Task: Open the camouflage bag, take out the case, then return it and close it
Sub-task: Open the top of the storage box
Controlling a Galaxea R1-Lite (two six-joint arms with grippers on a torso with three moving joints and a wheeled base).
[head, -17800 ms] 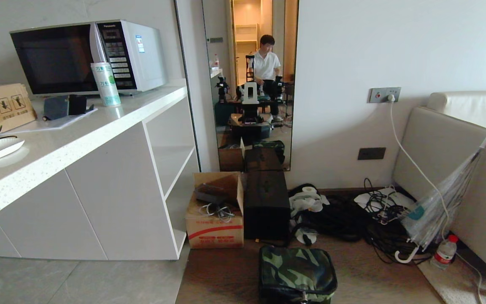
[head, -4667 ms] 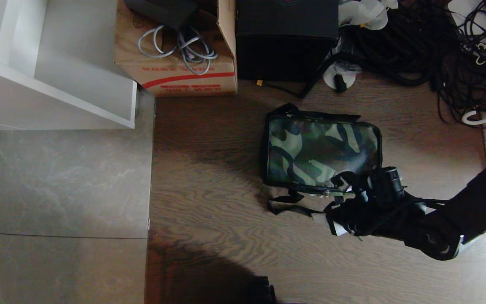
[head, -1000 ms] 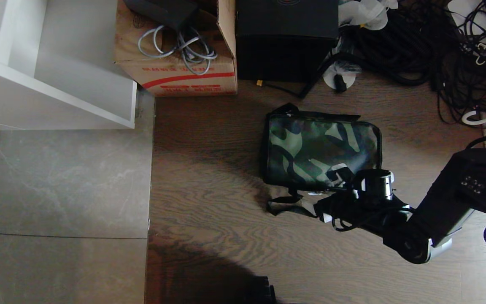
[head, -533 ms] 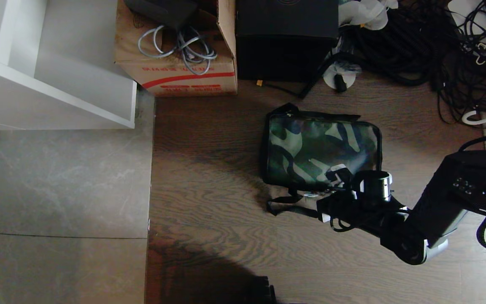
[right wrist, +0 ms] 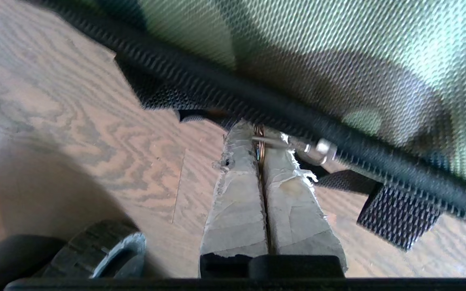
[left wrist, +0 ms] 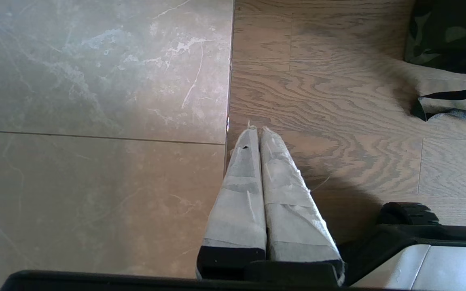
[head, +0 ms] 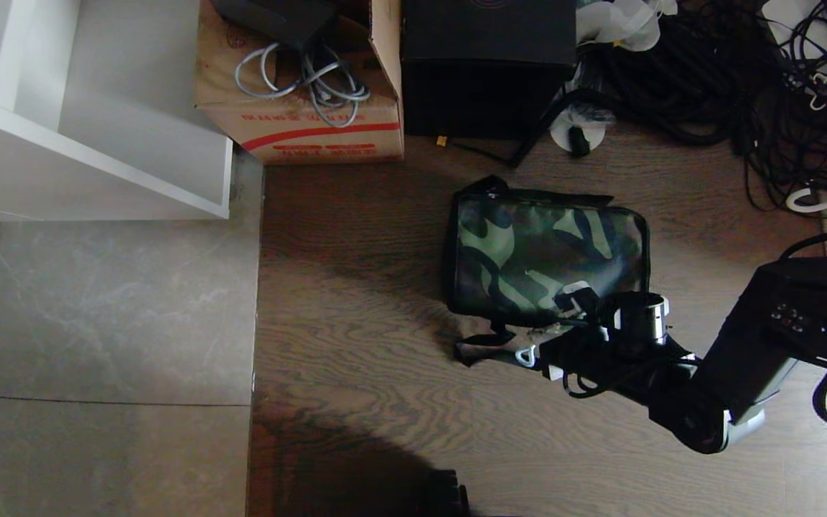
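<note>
At the near edge of the camouflage bag [head: 546,258], the right gripper [right wrist: 260,139] has just been clamped shut from wide open, a thin metal zipper ring [right wrist: 259,139] pinched between its taped fingers [right wrist: 237,194]; unzipping can be judged ready to begin. Bare wood floor [head: 356,323] is left beside the closed bag for the pull. Farther off, a carton [head: 298,122] and cables [head: 779,108] crowd the back. The case is not seen.
</note>
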